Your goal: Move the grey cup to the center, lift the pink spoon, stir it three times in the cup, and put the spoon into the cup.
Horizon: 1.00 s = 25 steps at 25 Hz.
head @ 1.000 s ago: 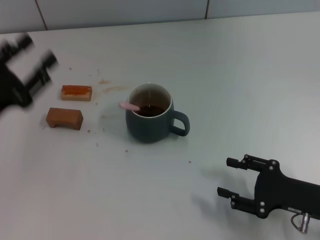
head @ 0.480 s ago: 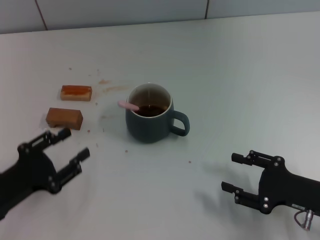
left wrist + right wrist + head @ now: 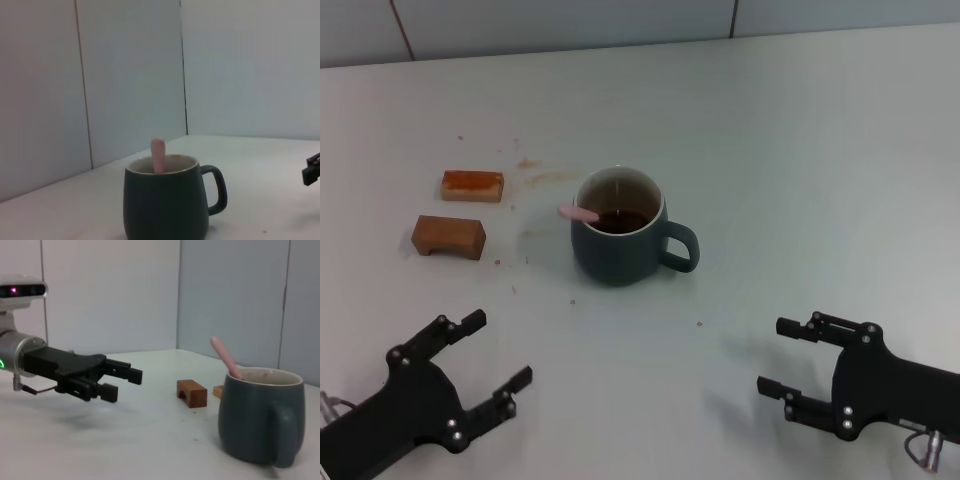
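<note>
Both hands, left hand (image 3: 492, 351) and right hand (image 3: 776, 356), open, empty; pink spoon (image 3: 578, 212) bowl hidden inside grey cup (image 3: 616, 242).

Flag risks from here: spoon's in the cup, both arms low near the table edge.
1. The pink spoon leans on the rim of the grey cup, handle overhanging; a knock could tip it out.
2. The cup holds dark liquid; a swing of the left gripper or right gripper, both open, could spill it.
</note>
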Each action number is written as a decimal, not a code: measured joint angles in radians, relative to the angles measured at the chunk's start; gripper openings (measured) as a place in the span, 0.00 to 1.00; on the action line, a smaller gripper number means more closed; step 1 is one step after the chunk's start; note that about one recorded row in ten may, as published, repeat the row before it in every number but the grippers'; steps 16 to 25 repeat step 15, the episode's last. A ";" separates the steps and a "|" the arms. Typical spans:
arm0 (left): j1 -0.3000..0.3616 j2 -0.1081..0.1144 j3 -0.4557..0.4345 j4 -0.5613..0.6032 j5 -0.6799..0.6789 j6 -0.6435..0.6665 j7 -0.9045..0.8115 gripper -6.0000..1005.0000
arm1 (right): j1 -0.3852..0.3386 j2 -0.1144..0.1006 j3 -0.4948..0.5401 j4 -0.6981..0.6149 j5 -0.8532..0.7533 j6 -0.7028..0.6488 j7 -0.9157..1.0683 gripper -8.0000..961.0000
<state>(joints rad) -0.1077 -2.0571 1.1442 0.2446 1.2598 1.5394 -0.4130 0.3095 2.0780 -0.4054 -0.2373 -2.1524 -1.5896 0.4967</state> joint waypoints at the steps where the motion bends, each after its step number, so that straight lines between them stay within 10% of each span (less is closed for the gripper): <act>1: -0.002 -0.003 -0.003 -0.012 0.003 -0.002 0.012 0.70 | 0.000 0.000 0.000 0.001 -0.005 -0.002 0.000 0.70; 25: -0.025 -0.005 -0.014 -0.026 -0.001 -0.008 0.019 0.82 | 0.000 0.002 -0.001 0.004 -0.028 -0.003 -0.001 0.70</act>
